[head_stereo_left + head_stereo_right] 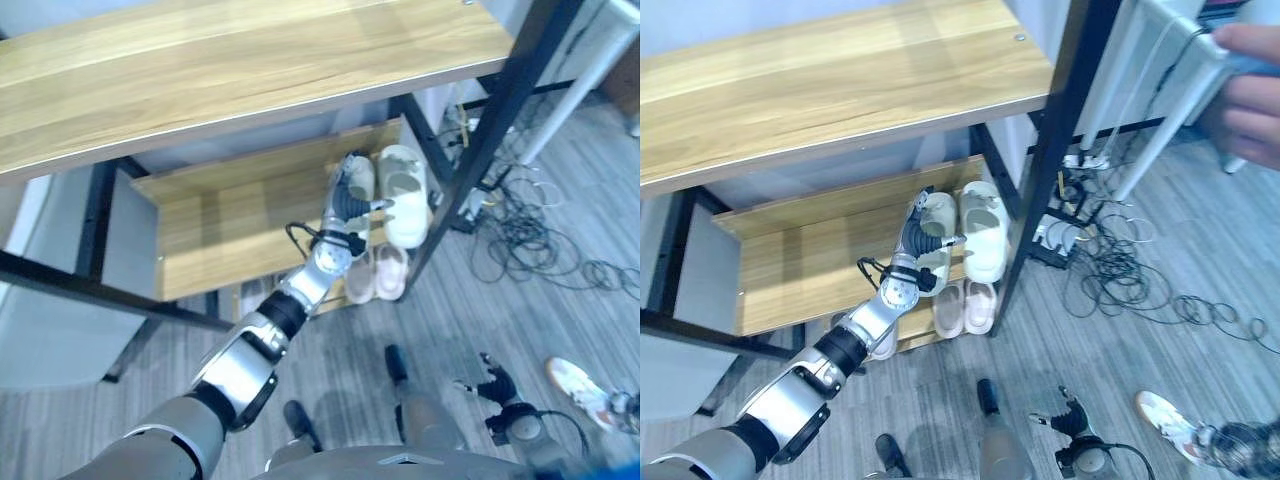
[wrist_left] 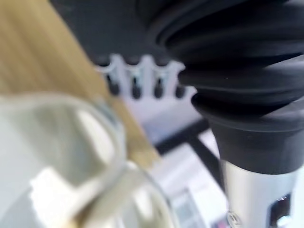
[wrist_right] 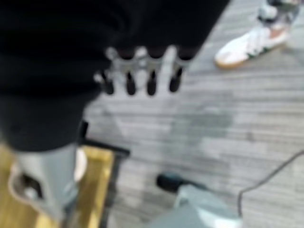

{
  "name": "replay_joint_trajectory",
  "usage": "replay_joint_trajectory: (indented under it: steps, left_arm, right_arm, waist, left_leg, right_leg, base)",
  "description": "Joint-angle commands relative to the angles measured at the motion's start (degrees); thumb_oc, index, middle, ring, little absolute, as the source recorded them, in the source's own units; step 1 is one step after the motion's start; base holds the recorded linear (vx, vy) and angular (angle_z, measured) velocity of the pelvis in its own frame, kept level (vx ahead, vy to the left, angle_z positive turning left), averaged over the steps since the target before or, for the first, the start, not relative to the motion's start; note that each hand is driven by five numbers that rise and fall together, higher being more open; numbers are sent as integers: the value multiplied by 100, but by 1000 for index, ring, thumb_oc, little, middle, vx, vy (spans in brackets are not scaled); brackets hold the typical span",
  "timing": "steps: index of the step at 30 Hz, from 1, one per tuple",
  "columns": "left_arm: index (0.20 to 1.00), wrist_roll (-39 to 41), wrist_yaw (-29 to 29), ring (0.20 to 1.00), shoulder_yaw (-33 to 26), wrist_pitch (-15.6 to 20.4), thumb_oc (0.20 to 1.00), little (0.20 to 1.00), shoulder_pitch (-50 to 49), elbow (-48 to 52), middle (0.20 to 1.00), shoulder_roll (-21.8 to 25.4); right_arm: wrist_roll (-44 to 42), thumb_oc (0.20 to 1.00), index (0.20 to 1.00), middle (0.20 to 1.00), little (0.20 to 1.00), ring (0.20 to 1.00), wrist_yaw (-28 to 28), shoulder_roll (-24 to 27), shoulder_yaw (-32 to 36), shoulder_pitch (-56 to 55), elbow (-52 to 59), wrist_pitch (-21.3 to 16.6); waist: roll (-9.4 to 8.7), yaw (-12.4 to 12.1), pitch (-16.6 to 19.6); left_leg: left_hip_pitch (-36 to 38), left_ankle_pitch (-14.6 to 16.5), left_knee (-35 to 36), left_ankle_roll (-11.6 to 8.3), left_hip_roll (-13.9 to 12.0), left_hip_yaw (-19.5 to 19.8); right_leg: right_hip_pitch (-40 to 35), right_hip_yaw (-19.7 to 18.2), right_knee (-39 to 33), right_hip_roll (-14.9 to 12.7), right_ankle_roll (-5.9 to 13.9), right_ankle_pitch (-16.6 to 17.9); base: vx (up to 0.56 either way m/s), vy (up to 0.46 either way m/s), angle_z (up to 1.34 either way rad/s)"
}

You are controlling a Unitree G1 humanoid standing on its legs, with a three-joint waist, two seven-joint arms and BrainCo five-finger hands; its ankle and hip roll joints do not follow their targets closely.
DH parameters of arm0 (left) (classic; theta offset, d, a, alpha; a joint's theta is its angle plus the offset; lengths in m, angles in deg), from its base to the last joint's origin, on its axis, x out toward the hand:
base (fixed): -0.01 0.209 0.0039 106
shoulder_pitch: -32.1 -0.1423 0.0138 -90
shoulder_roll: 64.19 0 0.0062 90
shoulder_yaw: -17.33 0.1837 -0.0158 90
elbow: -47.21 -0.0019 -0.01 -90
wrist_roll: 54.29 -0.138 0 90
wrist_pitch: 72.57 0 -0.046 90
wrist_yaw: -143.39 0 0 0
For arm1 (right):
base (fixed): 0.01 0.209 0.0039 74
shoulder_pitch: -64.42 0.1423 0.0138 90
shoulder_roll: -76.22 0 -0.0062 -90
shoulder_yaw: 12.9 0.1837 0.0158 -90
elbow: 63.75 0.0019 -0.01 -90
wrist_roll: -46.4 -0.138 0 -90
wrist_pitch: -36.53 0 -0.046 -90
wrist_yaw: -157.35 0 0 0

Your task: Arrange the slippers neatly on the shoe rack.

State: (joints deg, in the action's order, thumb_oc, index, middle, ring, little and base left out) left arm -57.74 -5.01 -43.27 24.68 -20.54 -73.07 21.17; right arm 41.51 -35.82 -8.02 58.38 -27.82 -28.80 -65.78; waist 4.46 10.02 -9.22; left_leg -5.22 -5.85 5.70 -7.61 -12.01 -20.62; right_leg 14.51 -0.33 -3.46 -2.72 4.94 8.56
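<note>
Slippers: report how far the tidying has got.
Done: one pale slipper lies on the middle shelf at its right end. In hand: nothing; the left hand is open over its mate, which lies beside it. Left: a pinkish pair sits lower, below that shelf, possibly still to be placed. The right hand hangs idle over the floor.

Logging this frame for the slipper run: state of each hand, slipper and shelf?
left hand: over the left white slipper, open
right hand: low, holding nothing, fingers straight
left white slipper: on middle shelf
right white slipper: on middle shelf, beside its mate
pink slippers: paired, lowest level
middle shelf: left part bare
</note>
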Motion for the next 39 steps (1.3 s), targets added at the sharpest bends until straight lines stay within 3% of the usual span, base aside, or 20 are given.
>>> replay_joint_trajectory:
  steps: [1, 7, 19, 29, 33, 39]
  left_arm:
    - [1000, -659, 169, 1000, -549, 337, 1000, 1000, 285, 390, 1000, 505]
    - [1000, -1261, 389, 1000, -936, 199, 1000, 1000, -256, 825, 1000, 919]
    - [1000, -990, -41, 1000, -660, 245, 1000, 1000, -1024, 375, 1000, 524]
    - [1000, -960, -25, 1000, -301, 204, 1000, 1000, -960, -449, 1000, 282]
    - [1000, -476, -199, 1000, -219, 298, 1000, 1000, -1006, -491, 1000, 81]
    - [1000, 517, -800, 1000, 41, 503, 1000, 1000, -1416, 275, 1000, -91]
  right_arm:
    - [48, 1000, 1000, 1000, 1000, 1000, -108, 82, 23, 71, 217, -205]
    - [143, 1000, 1000, 1000, 1000, 1000, -161, 5, 47, 61, 123, -212]
    - [34, 1000, 1000, 1000, 1000, 1000, -273, -45, 139, 182, 14, -156]
    - [-64, 1000, 1000, 1000, 1000, 1000, -405, -109, 81, 303, -150, -160]
    - [-121, 1000, 1000, 1000, 1000, 1000, -446, -133, 63, 349, -200, -132]
    - [-163, 1000, 1000, 1000, 1000, 1000, -418, -105, 79, 339, -147, -74]
  waist:
    - [-170, -65, -383]
    - [-178, -181, -374]
    - [-179, -277, -383]
    - [-159, -292, -399]
    - [-143, -293, -414]
    - [-76, -300, -414]
  left_leg:
    - [-226, -23, -162, 1, -82, 812]
    - [-276, -26, -196, -1, -74, 892]
    - [-333, 0, -302, 37, -58, 967]
    - [-369, 16, -352, 50, -31, 1037]
    - [-366, 4, -357, 55, -27, 1051]
    - [-351, 1, -382, 66, -21, 1078]
  right_leg:
    - [301, 347, 804, -13, 127, -866]
    - [257, 421, 779, -24, 120, -861]
    - [237, 467, 844, -39, 96, -894]
    - [245, 506, 916, -57, 93, -942]
    - [241, 525, 924, -53, 88, -953]
    - [197, 538, 925, -53, 94, -956]
  base:
    - [-31, 4, 8]
    - [-18, -2, 7]
    - [-10, -2, 5]
    - [0, 0, 0]
    - [0, 0, 0]
    - [0, 0, 0]
